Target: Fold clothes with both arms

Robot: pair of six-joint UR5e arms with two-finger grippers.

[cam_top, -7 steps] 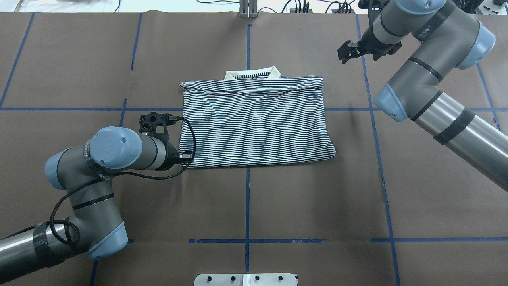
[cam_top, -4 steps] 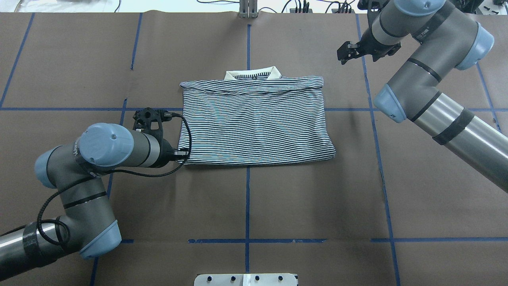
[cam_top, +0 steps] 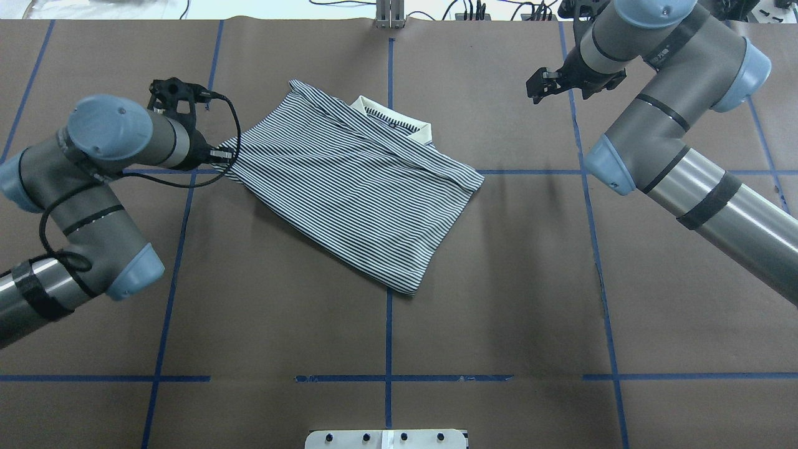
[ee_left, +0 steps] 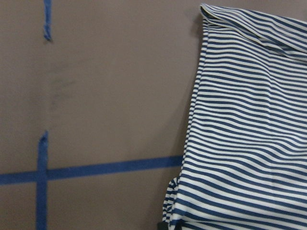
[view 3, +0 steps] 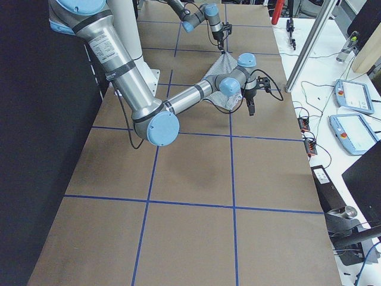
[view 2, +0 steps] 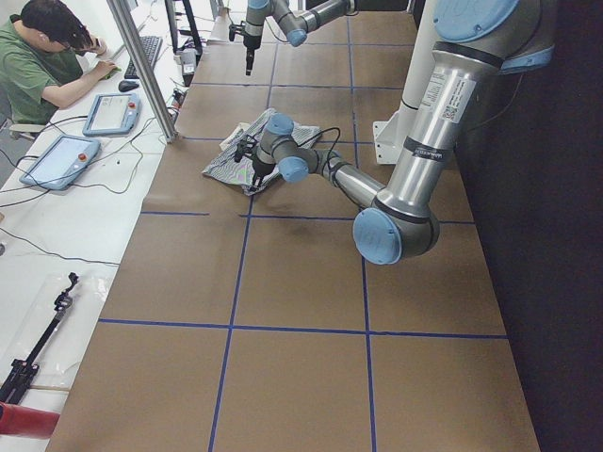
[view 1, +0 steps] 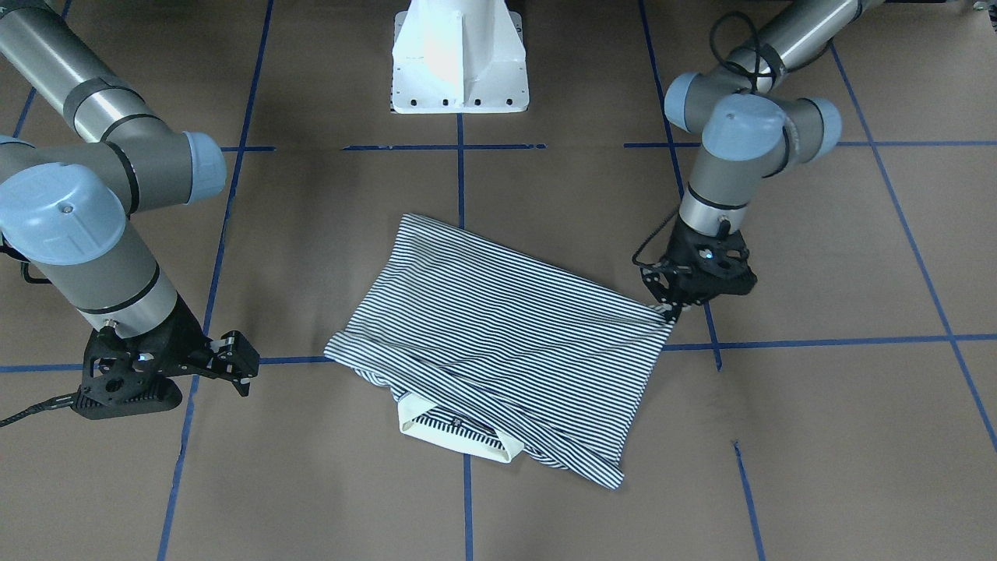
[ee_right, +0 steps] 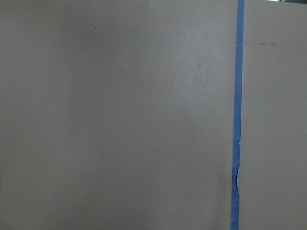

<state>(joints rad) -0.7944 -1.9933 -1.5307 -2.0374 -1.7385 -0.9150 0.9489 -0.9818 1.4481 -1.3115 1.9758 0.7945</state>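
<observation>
The striped polo shirt [cam_top: 355,181] lies folded and turned at an angle on the brown table, with its cream collar [cam_top: 399,125] at the far edge. In the front-facing view the shirt [view 1: 506,327] has its collar [view 1: 456,432] nearest the camera. My left gripper [cam_top: 219,157] is shut on the shirt's near-left corner, which also shows in the front-facing view [view 1: 671,310]. The left wrist view shows the bunched striped cloth [ee_left: 244,129]. My right gripper [cam_top: 541,84] is open and empty at the far right, apart from the shirt, and also shows in the front-facing view [view 1: 234,365].
The white pedestal base [view 1: 459,58] stands at the robot's side of the table. Blue tape lines [cam_top: 389,299] cross the brown surface. A metal post [cam_top: 389,15] stands at the far edge. An operator [view 2: 42,66] sits at a side desk with tablets.
My left gripper has moved far and left with the shirt's corner in it. That dragged the shirt and turned it from square to diagonal. The right arm has barely moved.
</observation>
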